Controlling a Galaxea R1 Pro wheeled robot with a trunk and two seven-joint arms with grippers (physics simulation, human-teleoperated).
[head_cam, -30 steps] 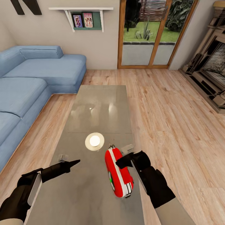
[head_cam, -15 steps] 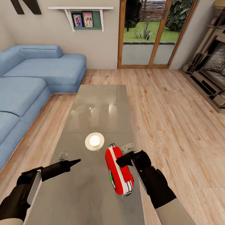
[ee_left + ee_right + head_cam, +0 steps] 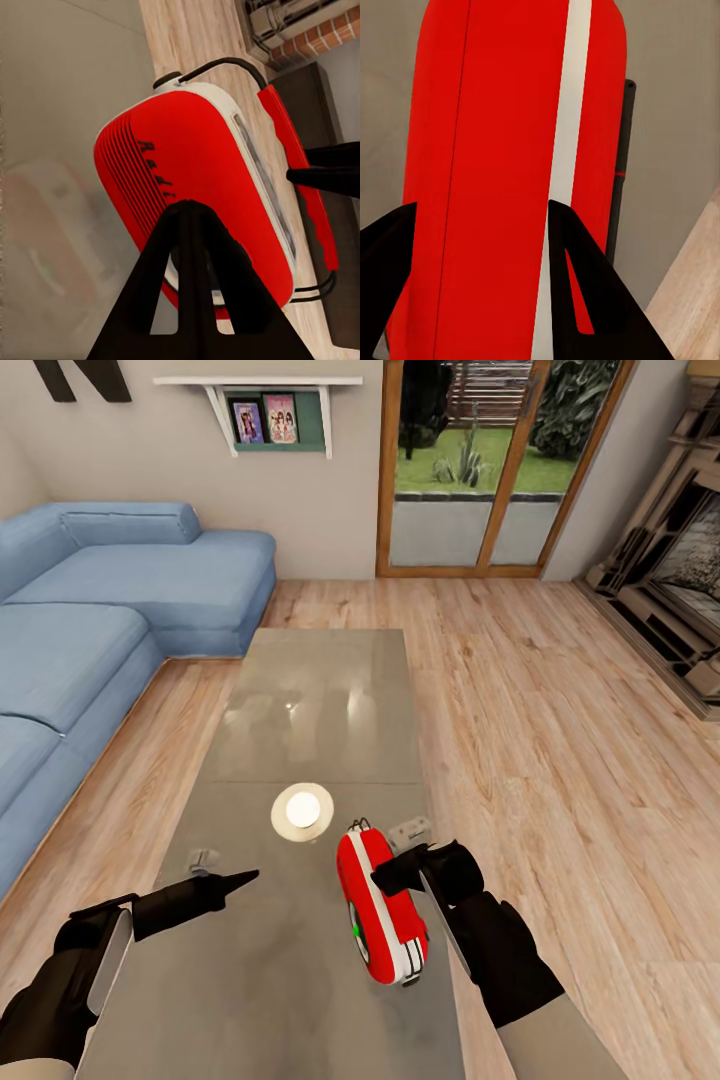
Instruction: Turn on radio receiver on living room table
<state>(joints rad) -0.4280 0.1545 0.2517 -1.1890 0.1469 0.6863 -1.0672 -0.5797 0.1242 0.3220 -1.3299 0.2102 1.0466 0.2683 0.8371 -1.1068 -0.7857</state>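
Between the earlier head views and this one the radio receiver has hardly shifted, and both arms have stayed almost where they were; the picture itself has barely tilted. The radio hangs by its handle above the table's near half, close to its right-hand border, with its handle running along its top; the right gripper holds the radio's handle, and in the right wrist view the dark fingers stand apart with the red handle and white trim band between and beyond them, and the hand is clamped on the handle, not spread. The left gripper hovers well apart on the radio's other side, its fingers drawn together into one point aimed at the face. Beyond the radio's far end, just beside it, lies a round cream disc; farther off are the blue sofa and the glass doors.

The risk, as I judge it, is a shove rather than a press; pressure from the left could swing the hanging radio or spin it in the right gripper, hiding the dial.
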